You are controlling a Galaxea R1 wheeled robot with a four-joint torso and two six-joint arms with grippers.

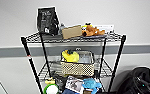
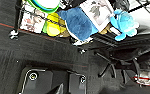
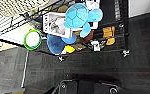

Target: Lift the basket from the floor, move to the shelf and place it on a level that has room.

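Basket: small cream-beige woven basket (image 1: 77,67) rests on the second-from-top wire tier (image 1: 104,70) of the tall black wire rack (image 1: 28,53), a yellow plush (image 1: 70,56) inside.
Below: blue turtle plush (image 3: 79,15).
Grippers: both at least partly open; how far cannot be told.

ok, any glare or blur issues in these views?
Head view: soft all over, evenly lit, basket weave still readable on the shelf. Left wrist: blurred, pale glare near the blue plush. Right wrist: dark floor, bright washed-out corner by the wall.

Open wire level (image 1: 104,67) beside basket (image 1: 77,65); lower tier crowded.
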